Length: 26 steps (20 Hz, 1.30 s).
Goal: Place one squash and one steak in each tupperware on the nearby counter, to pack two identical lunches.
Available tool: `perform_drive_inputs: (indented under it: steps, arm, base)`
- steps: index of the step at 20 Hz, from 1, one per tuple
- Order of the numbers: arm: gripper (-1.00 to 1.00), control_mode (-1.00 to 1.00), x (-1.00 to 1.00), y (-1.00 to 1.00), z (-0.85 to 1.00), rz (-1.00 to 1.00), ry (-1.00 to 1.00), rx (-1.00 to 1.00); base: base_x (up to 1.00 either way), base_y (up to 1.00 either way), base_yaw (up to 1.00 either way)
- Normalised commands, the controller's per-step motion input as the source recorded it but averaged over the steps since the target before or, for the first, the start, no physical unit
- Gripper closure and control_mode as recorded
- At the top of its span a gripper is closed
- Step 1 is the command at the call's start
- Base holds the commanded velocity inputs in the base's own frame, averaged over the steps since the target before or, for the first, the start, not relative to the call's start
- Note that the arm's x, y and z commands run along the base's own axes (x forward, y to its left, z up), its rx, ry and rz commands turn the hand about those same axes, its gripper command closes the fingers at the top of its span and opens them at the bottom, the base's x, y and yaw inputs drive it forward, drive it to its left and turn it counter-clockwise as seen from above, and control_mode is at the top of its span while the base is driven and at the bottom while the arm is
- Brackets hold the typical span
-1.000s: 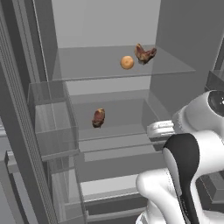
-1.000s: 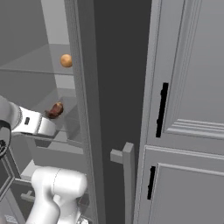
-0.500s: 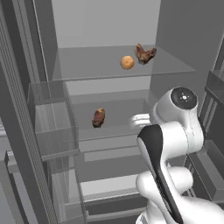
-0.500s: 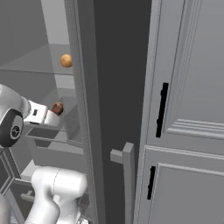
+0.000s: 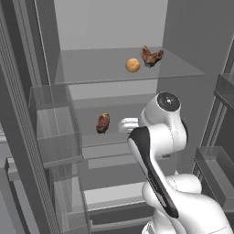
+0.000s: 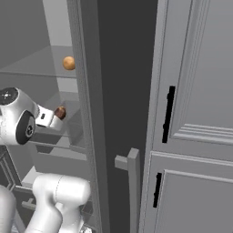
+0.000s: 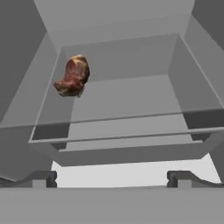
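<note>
One dark reddish-brown steak (image 5: 103,122) lies on the middle glass shelf (image 5: 91,146) of the open fridge. It also appears as the steak (image 6: 59,112) in the right base view and the steak (image 7: 72,75) at the upper left of the hand view. My gripper (image 5: 123,124) hovers just right of it at shelf height, open and holding nothing. In the hand view the gripper (image 7: 111,179) has its fingertips (image 7: 43,178) spread wide, short of the shelf's front edge. On the shelf above sit an orange squash (image 5: 132,65) and a second steak (image 5: 151,55). The tupperware and counter are out of view.
Clear door bins (image 5: 51,123) hang on the left, more bins (image 5: 219,169) on the right. A pale drawer (image 5: 114,192) sits below the shelves. The fridge door edge with its handle (image 6: 132,168) stands beside grey cabinets with black handles (image 6: 169,113).
The arm has swung left and forward, bringing the hand up to the middle shelf near the steak. The gripper stays open. The food has not moved.
</note>
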Motion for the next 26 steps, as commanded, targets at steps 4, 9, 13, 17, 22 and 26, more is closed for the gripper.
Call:
perform_drive_inputs:
  steps: [4, 9, 13, 17, 22, 26]
  arm:
    - [-1.0, -1.0, 0.5, 0.38, -0.23, 0.01, 0.0, 0.04]
    - [-1.0, -1.0, 0.57, 0.37, -0.24, 0.0, 0.0, 0.06]
    - [-1.0, -1.0, 0.53, 0.44, -0.27, 0.01, 0.04, 0.08]
    - [-1.0, -1.0, 0.49, 0.4, -0.24, 0.02, 0.06, 0.06]
    - [-1.0, -1.0, 0.62, 0.28, -0.12, 0.01, 0.07, 0.0]
    - [-1.0, -1.0, 0.63, 0.17, -0.12, 0.0, 0.09, 0.0]
  base:
    - [0.0, 0.0, 0.0]
    - [0.0, 0.0, 0.0]
    - [0.0, 0.0, 0.0]
    - [0.0, 0.0, 0.0]
    - [0.0, 0.0, 0.0]
    - [0.0, 0.0, 0.0]
